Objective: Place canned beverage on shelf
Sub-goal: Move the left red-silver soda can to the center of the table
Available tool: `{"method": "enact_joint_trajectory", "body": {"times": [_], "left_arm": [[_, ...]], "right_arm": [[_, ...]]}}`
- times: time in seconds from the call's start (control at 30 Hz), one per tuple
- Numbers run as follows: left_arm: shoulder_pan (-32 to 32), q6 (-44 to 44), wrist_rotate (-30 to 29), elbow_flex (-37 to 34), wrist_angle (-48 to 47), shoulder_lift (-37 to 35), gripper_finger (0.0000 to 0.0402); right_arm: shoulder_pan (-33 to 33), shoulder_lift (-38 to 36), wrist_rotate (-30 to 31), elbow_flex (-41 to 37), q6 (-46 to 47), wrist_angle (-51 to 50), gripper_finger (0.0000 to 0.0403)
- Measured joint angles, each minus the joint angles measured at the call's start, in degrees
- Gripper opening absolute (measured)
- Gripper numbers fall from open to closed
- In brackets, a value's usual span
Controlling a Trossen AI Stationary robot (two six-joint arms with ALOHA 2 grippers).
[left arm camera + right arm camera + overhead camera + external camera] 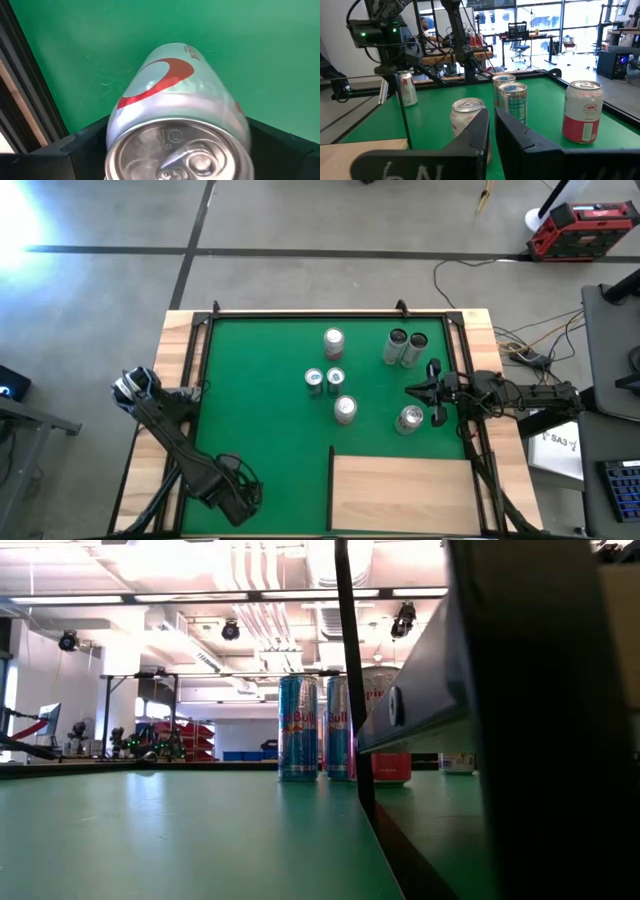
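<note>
The canned beverage point(175, 100), silver with a red swoosh, stands upright between the fingers of my left gripper point(177, 150) over the green mat's near left part point(235, 490). The right wrist view shows this can point(407, 89) under the left gripper point(395, 67). In the high view the gripper hides it. The shelf point(405, 495), a pale wood panel with a dark edge, lies at the near right. My right gripper point(437, 395) waits level and shut at the mat's right edge. My left gripper has the can's upper wall point(114, 131) between its two fingers point(75, 150), one on each side just below the rim. The fingers come from above, pointing down. The can stays roughly upright. I cannot tell whether its bottom rests on the mat or hangs clear.
Several other cans stand in the mat's middle and far right point(333, 340) point(405, 348) point(345, 408), one point(409, 418) close to my right gripper. Slim blue cans point(298, 725) show in the low view beside the shelf's dark edge point(420, 690). Black rails point(200, 380) border the mat.
</note>
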Motion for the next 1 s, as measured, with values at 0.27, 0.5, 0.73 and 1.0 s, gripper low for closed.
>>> {"method": "enact_joint_trajectory", "body": {"times": [0.27,0.5,0.73,1.0], "left_arm": [[0.00,-1.29,-0.66,0.00,-0.14,1.09,0.0356],[0.00,-4.13,-0.66,0.00,-0.26,1.09,0.0301],[0.48,-5.83,-1.82,0.20,-0.19,1.04,0.0290],[5.34,4.12,-8.06,4.13,-7.00,1.09,0.0290]], "right_arm": [[0.00,0.00,-0.02,0.00,-0.04,0.00,0.0022],[-0.02,0.00,-0.02,-0.02,0.00,0.00,0.0022],[-0.02,0.00,0.00,-0.02,-0.06,0.02,0.0022],[-0.02,0.00,-0.01,-0.01,-0.01,0.01,0.0022]]}}
